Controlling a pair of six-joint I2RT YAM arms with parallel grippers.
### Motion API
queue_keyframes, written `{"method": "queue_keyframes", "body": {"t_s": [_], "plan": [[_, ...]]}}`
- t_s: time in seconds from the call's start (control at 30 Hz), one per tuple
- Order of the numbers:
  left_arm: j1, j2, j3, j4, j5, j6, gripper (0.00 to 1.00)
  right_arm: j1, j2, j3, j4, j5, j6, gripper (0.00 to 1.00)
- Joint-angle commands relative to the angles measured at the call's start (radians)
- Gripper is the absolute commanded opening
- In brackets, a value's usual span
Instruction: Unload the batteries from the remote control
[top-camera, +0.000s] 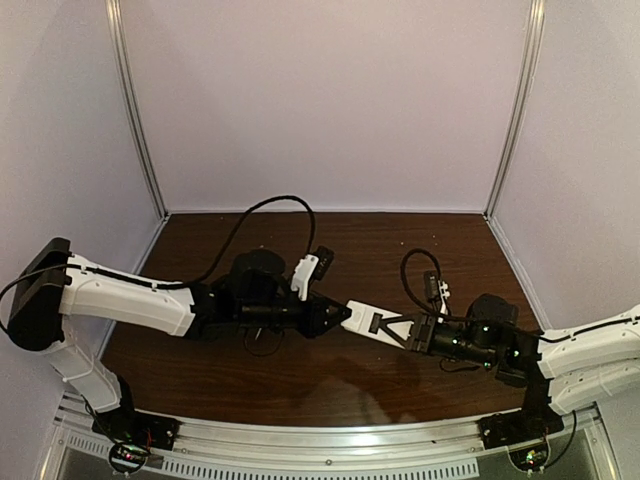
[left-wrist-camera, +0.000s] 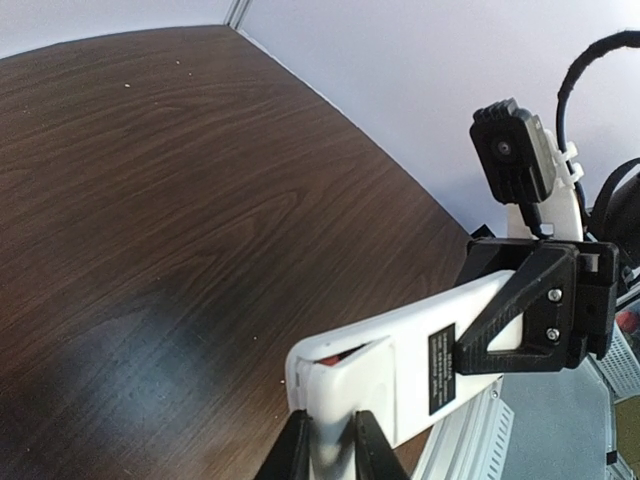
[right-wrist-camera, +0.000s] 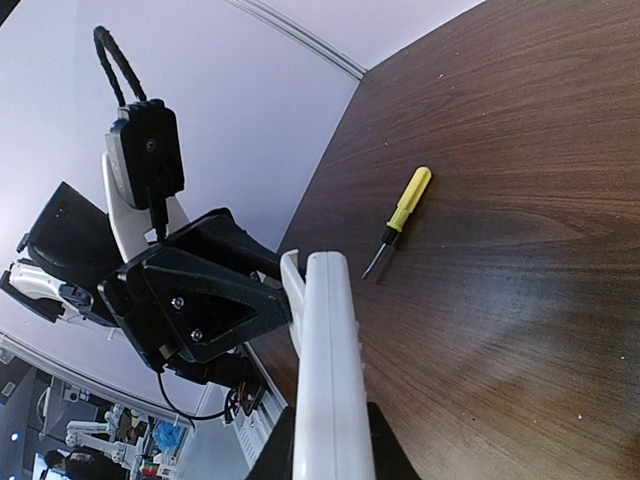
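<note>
**Top external.** Item: remote control, a white bar, hanging in the air at mid-frame over the table.
- The left hand is gripping its left end.
- The right hand is clamping its right end.
- Both hands are closed onto the bar, with no gap showing.

**Left wrist.** The remote control is crossing the lower centre towards the lower right, back side up, with a dark label showing.
- The left hand, at the bottom edge, is pinching the near end. Its fingers are narrowly apart with the bar between them.
- The black right hand is holding the far part.
- The back cover seems to be sitting slightly raised or slid.
- A red sliver is peeking out at the cover's upper edge. It is probably one of the batteries. No dark cell is showing.

**Right wrist.** The remote control is rising edge-on from the bottom centre, inside the right hand.
- The left hand is gripping the bar's top end.
- A yellow-handled screwdriver is lying on the table at upper right, well apart from both hands.

**Handling note.** The step in hand is judged to be freeing the cover.
- The right hand should be holding firm and level.
- The left hand should be sliding the cover along the bar's length, not prying it up, and squeezing the cover's edges rather than pressing it shut.
- The opening should be facing up until the cover is off, so that no cell is dropping unplanned.
</note>
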Motion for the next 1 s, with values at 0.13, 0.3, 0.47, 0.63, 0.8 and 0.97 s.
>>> {"method": "queue_keyframes", "body": {"t_s": [0.13,0.3,0.47,0.63,0.8,0.97], "plan": [[-0.004,0.003,0.014,-0.036,-0.023,0.019,0.17,0.010,-0.064,0.013,0.108,-0.068,-0.003,0.00],[-0.004,0.008,0.014,-0.021,-0.001,0.018,0.28,0.010,-0.057,0.013,0.109,-0.061,-0.004,0.00],[-0.003,0.026,0.023,-0.006,0.036,0.022,0.46,0.010,-0.046,0.013,0.121,-0.063,-0.001,0.00],[-0.003,0.047,0.036,-0.004,0.049,0.027,0.53,0.011,-0.047,0.016,0.122,-0.066,-0.002,0.00],[-0.003,0.060,0.048,0.001,0.070,0.032,0.59,0.010,-0.042,0.019,0.120,-0.065,-0.005,0.00],[-0.004,0.065,0.049,0.004,0.080,0.038,0.63,0.010,-0.037,0.021,0.124,-0.067,-0.003,0.00]]}}
